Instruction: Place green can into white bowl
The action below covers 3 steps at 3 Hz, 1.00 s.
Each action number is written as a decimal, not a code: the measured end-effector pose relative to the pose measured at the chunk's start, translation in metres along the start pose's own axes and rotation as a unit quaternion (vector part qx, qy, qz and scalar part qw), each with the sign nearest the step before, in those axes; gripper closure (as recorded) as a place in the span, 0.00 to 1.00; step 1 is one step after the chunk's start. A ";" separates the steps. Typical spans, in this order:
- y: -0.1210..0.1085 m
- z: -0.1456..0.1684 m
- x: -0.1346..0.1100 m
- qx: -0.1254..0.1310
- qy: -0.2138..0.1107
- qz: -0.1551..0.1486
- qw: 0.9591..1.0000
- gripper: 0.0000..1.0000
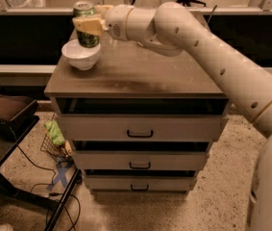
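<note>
Above the glossy round white bowl [80, 60], the end effector [88, 25] clamps the slim cylindrical green can [88, 38] upright.

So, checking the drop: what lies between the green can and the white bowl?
Nothing in the camera view: the pincer holds the green can right over the white bowl.

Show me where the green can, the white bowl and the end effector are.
green can [88, 39]: camera view, lower body.
white bowl [80, 60]: camera view, outer wall.
end effector [87, 25]: camera view, midway between fingertips, gripping the can above the bowl.
</note>
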<state>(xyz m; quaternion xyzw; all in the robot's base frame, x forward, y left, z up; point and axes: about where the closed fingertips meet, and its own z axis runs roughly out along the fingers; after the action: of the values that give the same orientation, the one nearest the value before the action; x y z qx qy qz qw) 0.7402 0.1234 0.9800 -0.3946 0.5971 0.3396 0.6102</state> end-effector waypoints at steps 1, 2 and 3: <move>0.021 0.024 0.014 -0.036 0.005 -0.014 0.999 1.00; 0.028 0.045 0.025 -0.064 0.010 -0.018 0.998 1.00; 0.021 0.049 0.026 -0.066 0.012 -0.023 0.998 1.00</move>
<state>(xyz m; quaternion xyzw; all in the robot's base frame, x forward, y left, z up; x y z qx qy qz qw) 0.7459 0.1753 0.9517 -0.4515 0.5715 0.3591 0.5836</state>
